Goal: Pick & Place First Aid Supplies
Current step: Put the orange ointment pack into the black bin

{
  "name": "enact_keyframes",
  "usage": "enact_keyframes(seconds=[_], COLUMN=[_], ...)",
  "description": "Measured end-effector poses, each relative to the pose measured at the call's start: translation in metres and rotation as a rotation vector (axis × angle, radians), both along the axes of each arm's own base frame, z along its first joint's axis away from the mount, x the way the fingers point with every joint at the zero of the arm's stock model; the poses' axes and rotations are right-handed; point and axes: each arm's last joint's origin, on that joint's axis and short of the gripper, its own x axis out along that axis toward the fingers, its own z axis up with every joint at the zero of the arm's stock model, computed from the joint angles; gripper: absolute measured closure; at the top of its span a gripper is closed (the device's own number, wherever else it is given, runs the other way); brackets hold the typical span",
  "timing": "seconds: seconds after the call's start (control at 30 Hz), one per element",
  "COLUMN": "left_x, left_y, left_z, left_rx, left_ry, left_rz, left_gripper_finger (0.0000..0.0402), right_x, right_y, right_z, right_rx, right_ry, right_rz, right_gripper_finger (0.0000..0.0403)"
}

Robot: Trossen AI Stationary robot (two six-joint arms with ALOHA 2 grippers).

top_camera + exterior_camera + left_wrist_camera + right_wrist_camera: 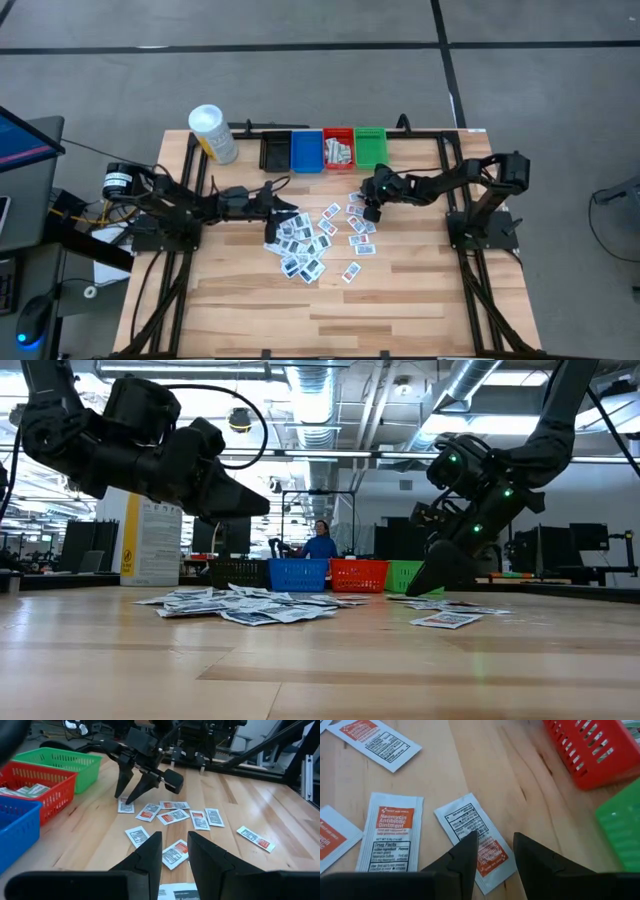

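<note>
Many first aid supplies (pixel 308 243), small white packets with orange-red or dark marks, lie flat in a loose heap mid-table. More lie in the red bin (pixel 338 149). My right gripper (pixel 492 845) slants down at the heap's far right and is open, its fingers astride one orange-marked packet (pixel 467 820). The left wrist view shows this right gripper (pixel 129 795) low over the packet (pixel 125 807). My left gripper (pixel 174 847) hovers open and nearly level above the heap's left side (pixel 270 222), with nothing between its fingers. My right gripper comes slanting down from the table's right, its open fingertips (pixel 468 841) over the packet's orange-marked end (pixel 492 855). The packet lies flat on the table. Whether the fingertips touch it, I cannot tell.
Black (pixel 275 151), blue (pixel 306 151), red and green (pixel 370 147) bins stand in a row at the far edge. A white-capped yellow container (pixel 213 133) stands to their left. Bare wood lies toward the near edge (pixel 330 315). A person (pixel 320 543) is far behind the table.
</note>
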Motion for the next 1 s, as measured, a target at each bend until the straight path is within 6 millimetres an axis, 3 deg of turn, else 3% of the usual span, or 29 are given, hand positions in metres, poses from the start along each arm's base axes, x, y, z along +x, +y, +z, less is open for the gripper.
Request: enact_keyframes(seconds=[0.3,0.77,1.0], left_x=[0.0002,0.0002,0.0002], left_y=[-0.0035,-0.0035,-0.0035], left_z=[0.0,0.0,0.0], left_rx=[0.0,0.0,0.0], left_ry=[0.0,0.0,0.0], left_rz=[-0.015,-0.015,-0.015], left_gripper_finger=[0.0309,0.0309,0.0309], right_x=[-0.0001,0.0005,0.0049], right_y=[0.0002,0.0,-0.0013], right_z=[-0.0003,0.0,0.003], right_rx=[0.0,-0.005,-0.008], right_ry=[-0.002,-0.002,0.004], right_rz=[0.001,0.003,0.008], right_gripper_finger=[0.0285,0.0393,0.0399])
